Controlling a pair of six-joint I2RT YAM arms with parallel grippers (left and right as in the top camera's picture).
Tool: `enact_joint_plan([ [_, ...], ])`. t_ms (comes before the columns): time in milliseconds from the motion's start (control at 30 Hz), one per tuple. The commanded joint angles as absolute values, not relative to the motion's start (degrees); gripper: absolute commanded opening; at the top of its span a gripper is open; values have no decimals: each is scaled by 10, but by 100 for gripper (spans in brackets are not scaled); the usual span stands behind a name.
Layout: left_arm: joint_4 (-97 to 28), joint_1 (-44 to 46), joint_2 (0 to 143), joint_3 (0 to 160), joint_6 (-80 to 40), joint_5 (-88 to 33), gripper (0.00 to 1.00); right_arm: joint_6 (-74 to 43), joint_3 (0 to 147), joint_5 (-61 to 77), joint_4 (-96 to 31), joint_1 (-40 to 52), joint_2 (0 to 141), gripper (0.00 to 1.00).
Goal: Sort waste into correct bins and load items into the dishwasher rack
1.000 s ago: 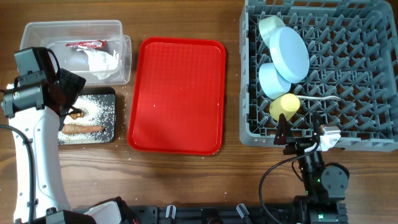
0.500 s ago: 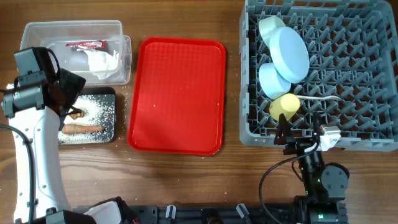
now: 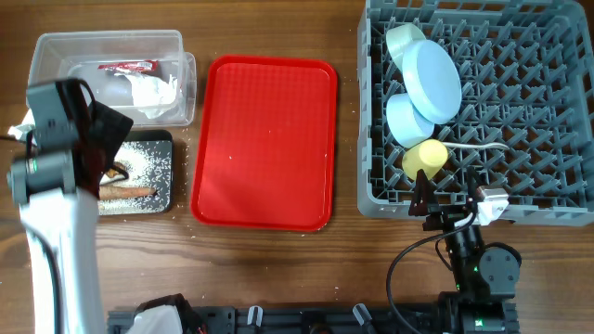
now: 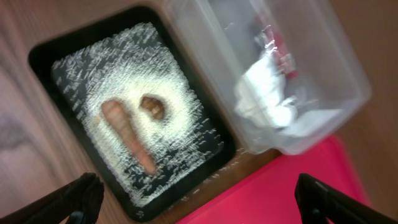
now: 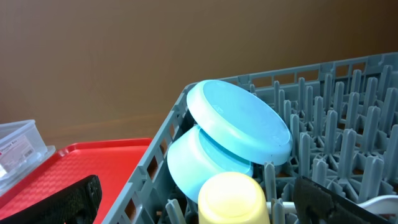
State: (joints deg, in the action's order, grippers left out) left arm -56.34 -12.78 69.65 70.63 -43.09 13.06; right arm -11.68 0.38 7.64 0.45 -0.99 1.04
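The clear tub (image 3: pixel 56 51) holds the red-and-white wrapper (image 3: pixel 128 67) and the white napkin (image 3: pixel 153 93). The black tray (image 3: pixel 165 199) holds white crumbs (image 3: pixel 148 162), the brown stick (image 3: pixel 130 191) and the brown lump (image 3: pixel 116 171). My left gripper (image 3: pixel 97 148) hovers open and empty over the tray's left part. The left wrist view shows the stick (image 4: pixel 127 134), the lump (image 4: pixel 152 107) and the napkin (image 4: pixel 261 102). The grey rack (image 3: pixel 557 139) holds the plate (image 3: pixel 436 79), two bowls (image 3: pixel 406 42) (image 3: pixel 408 121), the yellow cup (image 3: pixel 424 160) and the spoon (image 3: pixel 478 147). My right gripper (image 3: pixel 434 206) is open at the rack's front edge.
A flat red serving tray (image 3: pixel 269 139) lies between the bins and the rack, with nothing on it. It also shows in the left wrist view (image 4: pixel 298 186) and the right wrist view (image 5: pixel 81 162). A few crumbs lie on the wooden table beside the black tray.
My left arm has risen a little over the black tray. The right arm has not moved.
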Motion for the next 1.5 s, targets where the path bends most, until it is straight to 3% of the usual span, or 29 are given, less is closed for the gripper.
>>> enact_joint_plan([
  [0, -468, -106, 567, 616, -421, 168, 100, -122, 3, 70, 6, -6, 3, 100],
  [233, -97, -100, 362, 316, -262, 19, 100, -122, 3, 70, 6, -6, 3, 100],
  [367, 3, -93, 270, 195, -177, -39, 100, -122, 3, 70, 6, -6, 3, 100],
  [733, -20, -50, 47, 63, -122, -12, 100, -122, 3, 70, 6, -6, 3, 100],
  [1467, -43, -48, 1, 4, -124, -8, 100, -122, 3, 70, 6, -6, 3, 100],
])
